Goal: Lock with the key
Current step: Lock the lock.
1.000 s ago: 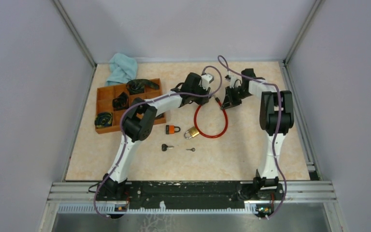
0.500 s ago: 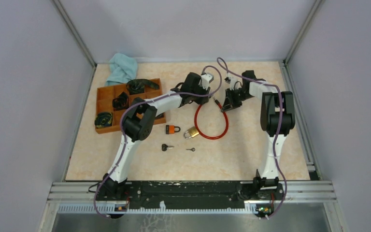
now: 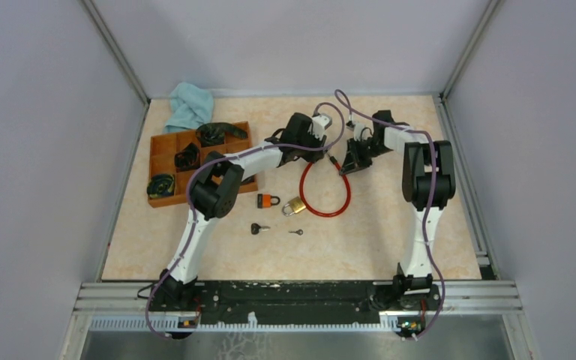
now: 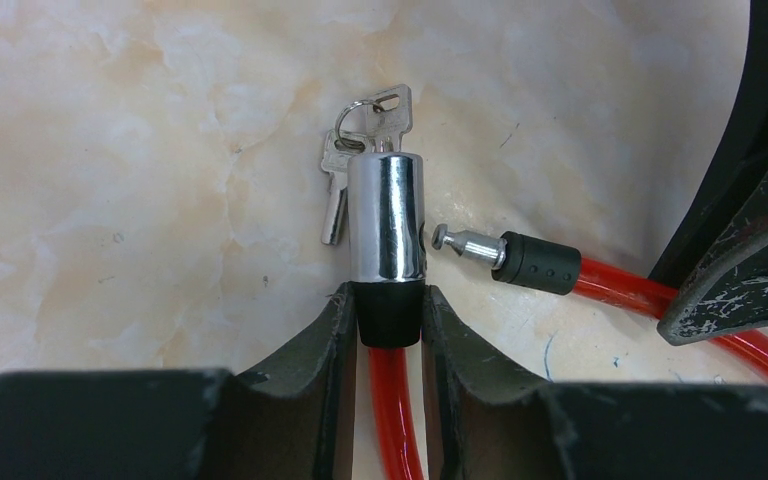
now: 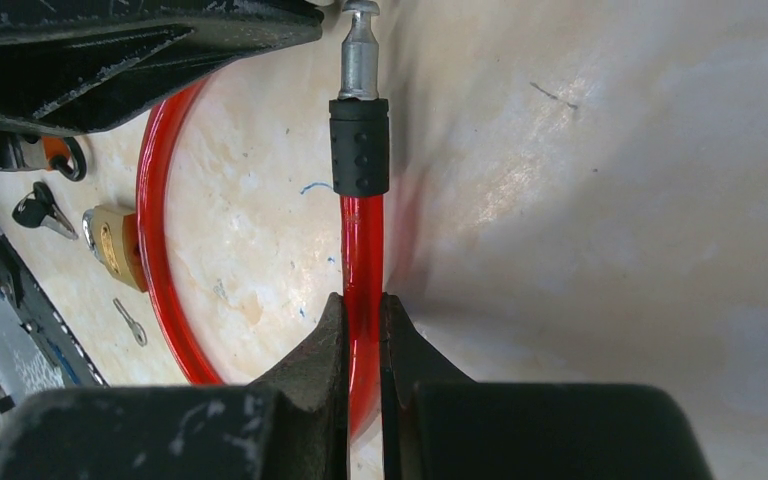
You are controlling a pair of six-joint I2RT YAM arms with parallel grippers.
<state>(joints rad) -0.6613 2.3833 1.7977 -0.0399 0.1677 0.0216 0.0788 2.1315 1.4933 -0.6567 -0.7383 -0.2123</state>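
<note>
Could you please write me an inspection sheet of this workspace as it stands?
Surface: marbled beige table, faint marks.
Job's things: red cable lock lies looped; keys hang in its lock barrel; pin end is just short of the barrel, not inserted.
Clutter: brass padlock, orange padlock, black-headed key, small key; wooden tray holding black items; teal cloth behind it.
Grippers: left gripper shut on the barrel's black collar; right gripper shut on the cable behind the pin end.
Cables: purple cables run along both arms.
Surroundings: grey walls, metal rail at the near edge.
</note>
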